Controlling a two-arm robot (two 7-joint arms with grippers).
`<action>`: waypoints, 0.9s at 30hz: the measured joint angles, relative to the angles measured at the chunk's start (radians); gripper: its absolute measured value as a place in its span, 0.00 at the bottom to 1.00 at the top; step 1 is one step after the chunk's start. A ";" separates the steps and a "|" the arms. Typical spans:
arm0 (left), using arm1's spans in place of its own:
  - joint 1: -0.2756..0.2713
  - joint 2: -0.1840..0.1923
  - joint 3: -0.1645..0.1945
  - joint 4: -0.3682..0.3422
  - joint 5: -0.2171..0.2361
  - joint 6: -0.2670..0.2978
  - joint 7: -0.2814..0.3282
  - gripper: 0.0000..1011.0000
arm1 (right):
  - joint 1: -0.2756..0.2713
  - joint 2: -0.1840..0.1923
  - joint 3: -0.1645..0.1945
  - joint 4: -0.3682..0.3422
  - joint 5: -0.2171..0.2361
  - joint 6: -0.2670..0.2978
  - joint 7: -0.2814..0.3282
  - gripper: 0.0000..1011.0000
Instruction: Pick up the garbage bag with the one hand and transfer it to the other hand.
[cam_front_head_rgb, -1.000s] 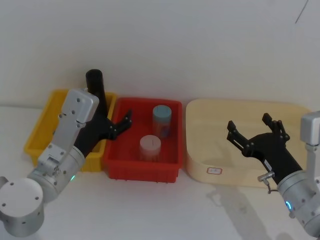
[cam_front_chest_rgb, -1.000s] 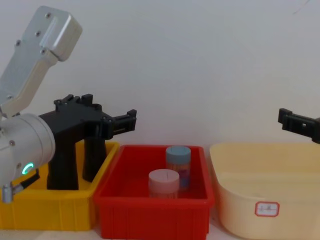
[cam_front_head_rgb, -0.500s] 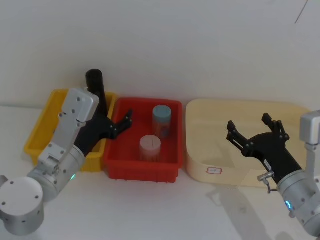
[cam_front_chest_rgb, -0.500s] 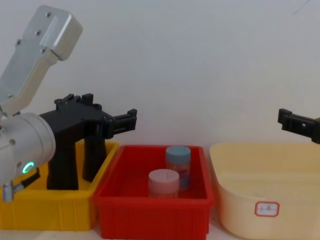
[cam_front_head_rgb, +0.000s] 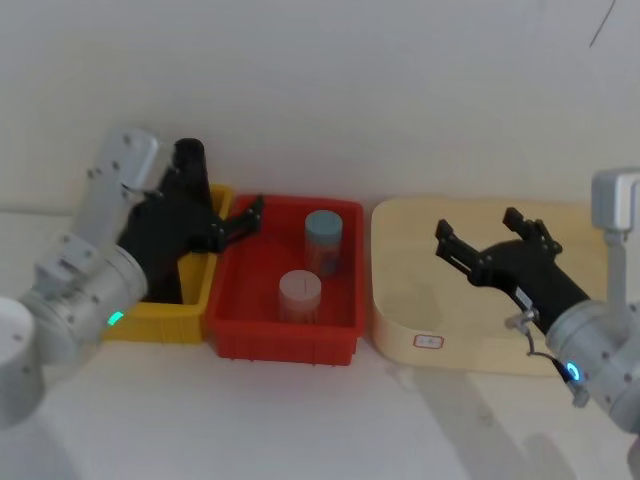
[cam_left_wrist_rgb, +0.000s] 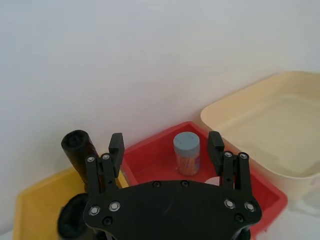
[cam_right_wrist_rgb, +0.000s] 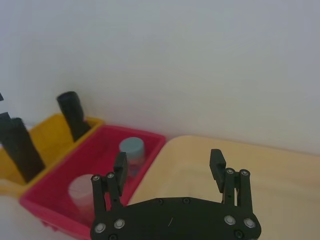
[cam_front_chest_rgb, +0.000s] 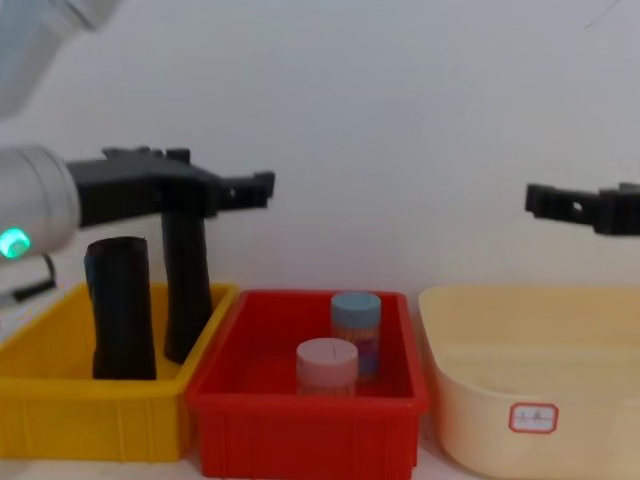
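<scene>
Two black rolls stand in the yellow bin (cam_front_chest_rgb: 100, 415). The garbage bag (cam_front_chest_rgb: 187, 285) is the taller one, leaning at the bin's back right corner, also seen as garbage bag (cam_front_head_rgb: 190, 165) and garbage bag (cam_left_wrist_rgb: 77, 147). A second black roll (cam_front_chest_rgb: 120, 305) stands to its left. My left gripper (cam_front_chest_rgb: 250, 188), on the green-ringed arm, hangs open above the bin's right edge, level with the bag's top and holding nothing; it shows as left gripper (cam_left_wrist_rgb: 166, 142). My right gripper (cam_front_head_rgb: 480, 228), on the blue-ringed arm, hovers open and empty over the cream tub (cam_front_head_rgb: 400, 345).
A red bin (cam_front_head_rgb: 280, 345) between the yellow bin and the cream tub holds a blue-lidded jar (cam_front_head_rgb: 323, 240) and a shorter pink-lidded jar (cam_front_head_rgb: 300, 293). A white wall stands close behind all the bins. Bare white table lies in front.
My left arm has lifted, raising the open gripper from low beside the rolls to the height of their tops. My right gripper has risen and shifted slightly left.
</scene>
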 joint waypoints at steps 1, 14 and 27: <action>0.000 0.015 -0.014 -0.015 -0.021 0.022 -0.018 0.99 | 0.012 -0.005 0.000 -0.013 0.014 0.041 0.000 0.99; 0.059 0.145 -0.174 -0.127 -0.169 0.155 -0.117 0.99 | 0.099 -0.042 -0.033 -0.043 0.085 0.231 0.011 0.99; 0.158 0.214 -0.293 -0.127 -0.249 0.204 -0.131 0.99 | 0.181 -0.073 -0.118 0.024 0.100 0.249 0.060 0.99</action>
